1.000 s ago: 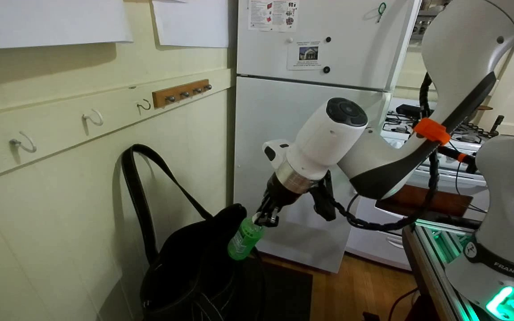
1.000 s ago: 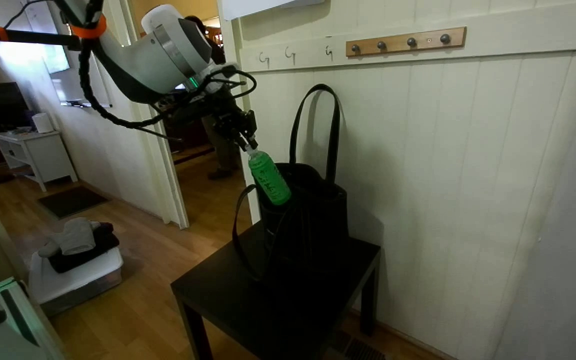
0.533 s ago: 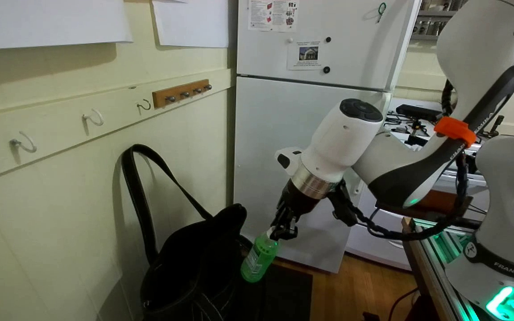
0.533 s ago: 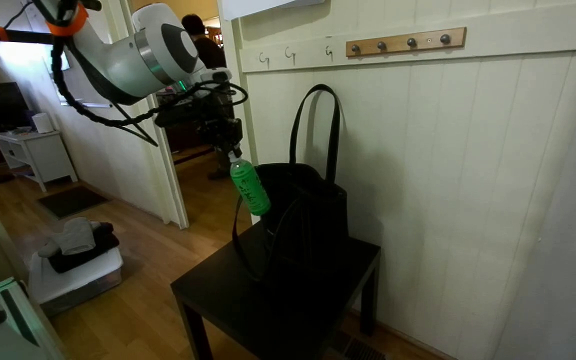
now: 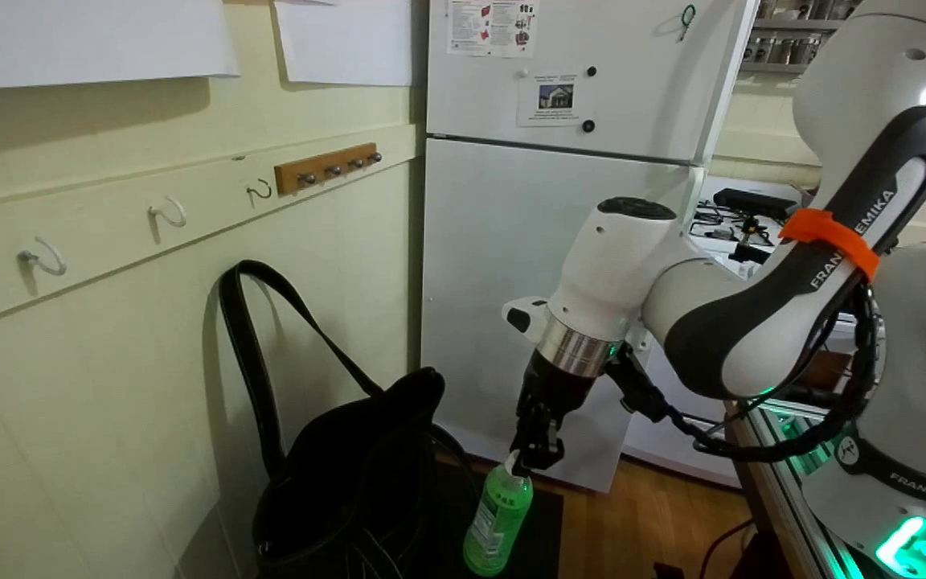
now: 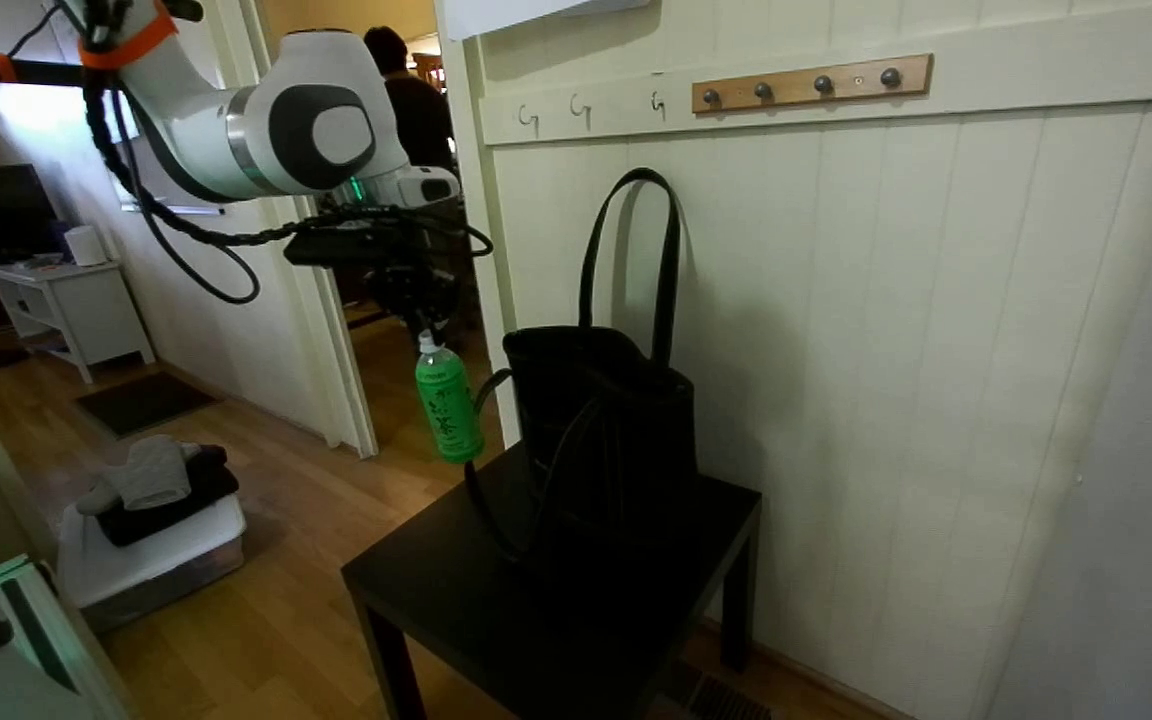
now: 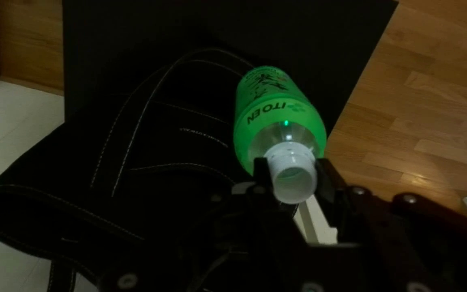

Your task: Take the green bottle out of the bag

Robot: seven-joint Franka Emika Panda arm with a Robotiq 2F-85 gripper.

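Gripper (image 7: 293, 168) clasping bottle (image 6: 450, 408) by neck; bottle hanging slightly tilted beside bag (image 6: 636, 430), outside its mouth. Removal step seemingly finishing; next move likely calling for straightening, lowering onto desk (image 6: 536, 630) near bag, then releasing.

Wrist view: green bottle (image 7: 278, 111) reads "ITO EN" in dark letters, upside down; bag (image 7: 185, 151) bears small stitched lettering, illegible. In an exterior view: arm link (image 5: 810, 283) reads "FRAN" and "EMIKA", orange strap (image 5: 829, 237) between; base band (image 5: 905, 480) reads "FRANKA", then blurred letters; sheets (image 5: 492, 29) on refrigerator (image 5: 543, 225), print too small to read.
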